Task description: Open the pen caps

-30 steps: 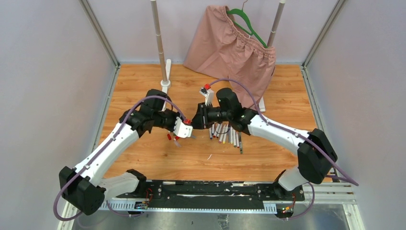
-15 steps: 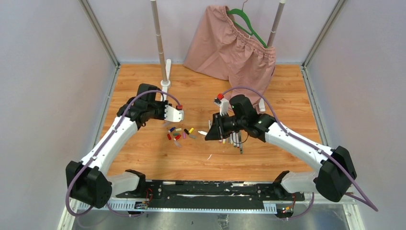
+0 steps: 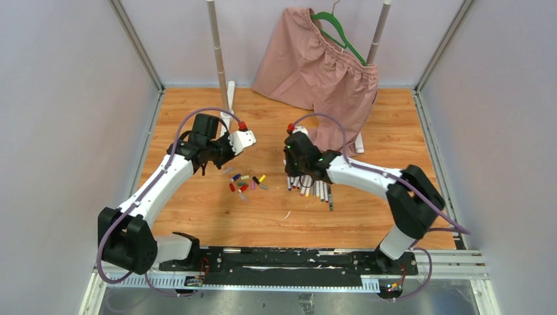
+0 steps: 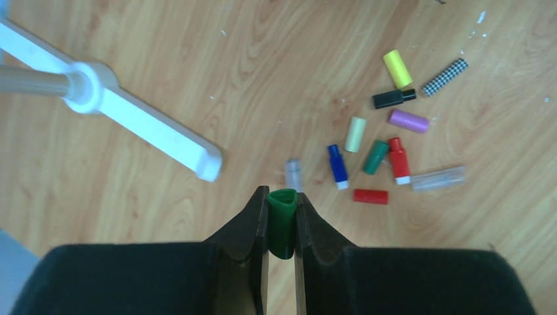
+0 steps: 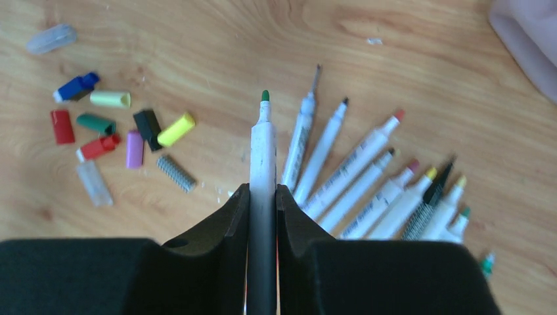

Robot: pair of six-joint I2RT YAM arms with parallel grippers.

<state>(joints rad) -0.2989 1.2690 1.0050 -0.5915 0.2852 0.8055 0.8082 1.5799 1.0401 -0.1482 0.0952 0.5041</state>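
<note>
**Change of state.** One second ago the two claws were joined at the centre of the bench (image 3: 197, 216), just left of the pens, over the loose caps. They have since drawn apart, the left arm toward the far left and the right arm back above the pen row. The pull has separated one cap from its barrel.

**Left claw** (image 4: 282, 197): almost fully closed, with the jaws pinching a green cap (image 4: 282, 226) between them. It hangs above bare wood, just to the far-left of the loose caps (image 4: 398, 159). The white rack foot (image 4: 141, 125) lies further back.

**Right claw** (image 5: 263, 190): open only by the width of a barrel, and clamped on a green-tipped pen (image 5: 263, 144). The pen's tip is bare and points away from the claw. The pen is held above the bench, between the loose caps on its left and the row of uncapped pens (image 5: 358, 177) on its right.

**Location of task items.** The loose caps are scattered left of centre in red, blue, yellow, purple, black, green and clear. The uncapped pens lie fanned side by side just to the right of the caps.

**Meaning for the task.**
- The green pen now counts as opened.
- Both claws are loaded, so each must release before another pen can be handled. The likely places are the cap among the loose caps and the pen in the row.
- Every tip visible in the row is bare, so the task appears to be near its end. One pen at the right end of the row is only partly in view.
</note>
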